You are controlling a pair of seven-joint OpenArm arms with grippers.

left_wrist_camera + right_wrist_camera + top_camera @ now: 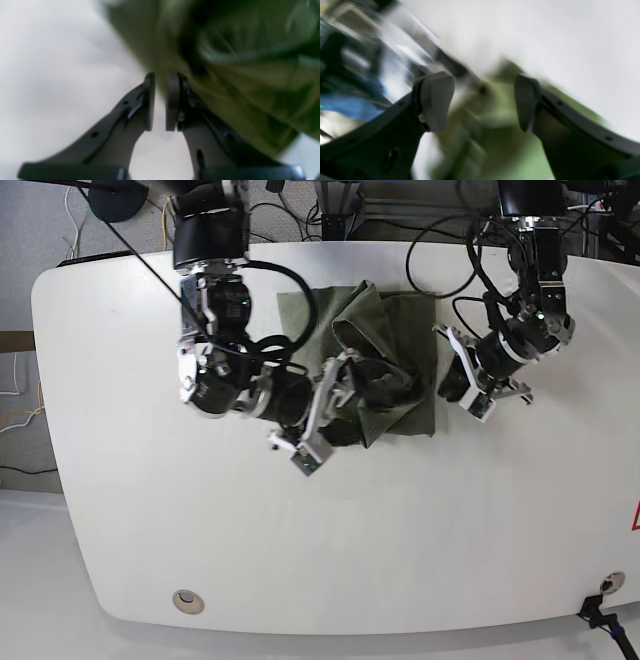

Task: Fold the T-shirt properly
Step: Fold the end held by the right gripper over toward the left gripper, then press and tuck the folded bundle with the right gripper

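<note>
The T-shirt [385, 365] lies bunched toward the far middle of the table [330, 560], partly gathered into a rough block but rumpled, so tidy folds are still to be made (my judgement). The right gripper [483, 101] stands wide over the cloth, gripping nothing. The left gripper [160, 101] is nearly closed beside the shirt's edge, empty.

Quick count: one green T-shirt [395, 370], bunched up between the two pincers. Two arms, each with one pincer: left pincer [462, 385] just off the shirt's edge, right pincer [322, 412] over the shirt's other side. One white table [400, 530] under both. Two small round fittings [186, 601] well away from the right pincer.
</note>
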